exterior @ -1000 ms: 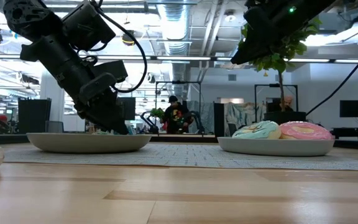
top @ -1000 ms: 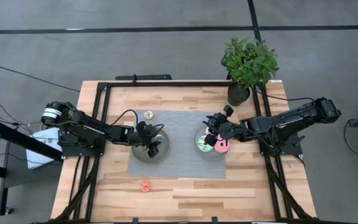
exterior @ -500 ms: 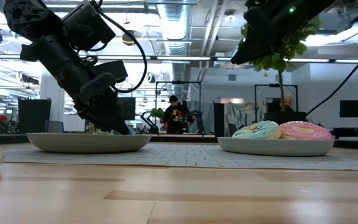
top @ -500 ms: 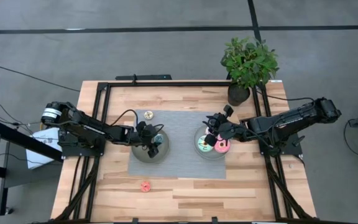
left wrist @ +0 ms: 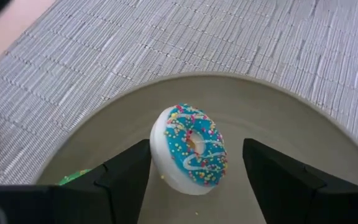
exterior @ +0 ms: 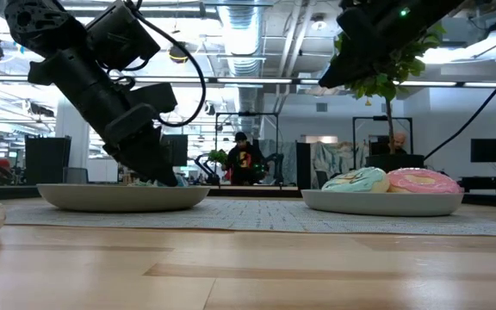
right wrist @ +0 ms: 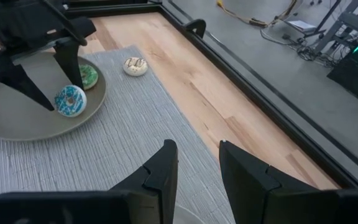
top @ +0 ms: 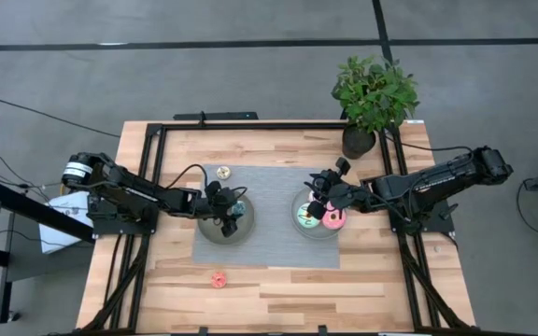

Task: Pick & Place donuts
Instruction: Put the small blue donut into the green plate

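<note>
A small blue sprinkled donut (left wrist: 191, 149) lies on the left grey plate (left wrist: 278, 124), beside a small green donut (right wrist: 87, 76). My left gripper (left wrist: 194, 152) slants down over this plate, open, one finger on each side of the blue donut; I see no touch. My right gripper (right wrist: 194, 152) hovers open above the right plate (top: 299, 229), which carries a mint-green donut (exterior: 356, 180) and a pink donut (exterior: 422, 180). A small tan donut (top: 222, 173) rests on the grey mat. A small red donut (top: 219, 278) sits on the bare wood near the front edge.
A grey woven mat (top: 269, 247) lies under both plates. A potted plant (top: 374, 93) stands at the far right corner. A black frame (top: 157, 187) runs along the table's sides. Bare wood lies at the front of the table.
</note>
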{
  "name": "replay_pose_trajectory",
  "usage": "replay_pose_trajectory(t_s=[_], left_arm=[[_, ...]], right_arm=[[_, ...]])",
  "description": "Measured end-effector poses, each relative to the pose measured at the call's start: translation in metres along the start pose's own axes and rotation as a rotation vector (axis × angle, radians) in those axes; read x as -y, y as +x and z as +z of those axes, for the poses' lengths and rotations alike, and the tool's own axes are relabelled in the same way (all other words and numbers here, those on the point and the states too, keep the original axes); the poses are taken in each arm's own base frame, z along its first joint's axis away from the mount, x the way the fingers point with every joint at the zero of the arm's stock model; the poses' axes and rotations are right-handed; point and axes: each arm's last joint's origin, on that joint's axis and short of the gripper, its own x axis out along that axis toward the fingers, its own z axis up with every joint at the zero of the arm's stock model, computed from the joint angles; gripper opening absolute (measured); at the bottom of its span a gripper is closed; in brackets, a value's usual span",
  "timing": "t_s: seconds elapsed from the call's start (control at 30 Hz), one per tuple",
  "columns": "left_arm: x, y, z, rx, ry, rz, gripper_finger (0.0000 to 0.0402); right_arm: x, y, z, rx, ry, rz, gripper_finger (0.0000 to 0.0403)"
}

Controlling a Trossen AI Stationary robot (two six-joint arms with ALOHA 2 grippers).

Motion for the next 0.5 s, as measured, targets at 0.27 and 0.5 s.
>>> replay_pose_trajectory(t_s=[0.27, 0.5], left_arm=[[-0.0008, 0.0, 0.0004, 0.011, 0.088, 0.027, 0.0248], [-0.0011, -0.0001, 0.0014, 0.023, 0.174, 0.049, 0.0248]], right_arm=[[-0.0001, 0.0, 0.0006, 0.005, 0.004, 0.002, 0.0109], [-0.0002, 0.0, 0.0006, 0.005, 0.004, 0.003, 0.0109]])
